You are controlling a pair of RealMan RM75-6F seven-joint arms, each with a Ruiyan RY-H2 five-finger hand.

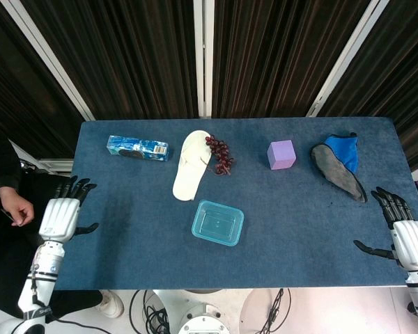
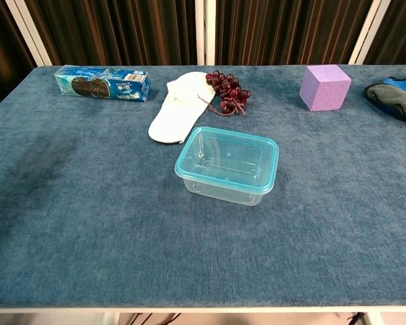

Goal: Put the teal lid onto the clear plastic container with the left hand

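Left hand held off the left edge of the table, fingers spread and empty, seen only in the head view; nothing touched. Right hand over the front right corner of the table, fingers apart, thumb out to the side, holding nothing; out of the chest view too. Toward the middle of the blue-carpeted table, nearer the front edge, the clear plastic container, upright, with the teal lid seated flat on its rim, well apart from both hands. Just behind the container and slightly left, a white slipper lying right side up at a slant, its near tip close to the container but not touching. Right beside the slipper's far end, a bunch of dark red grapes, touching or nearly touching the slipper; cannot tell which. Further left along the back, a blue biscuit packet lying flat. To the right along the back, a purple cube standing alone. At the far right, a blue and grey shoe lying on its side near the table's edge.
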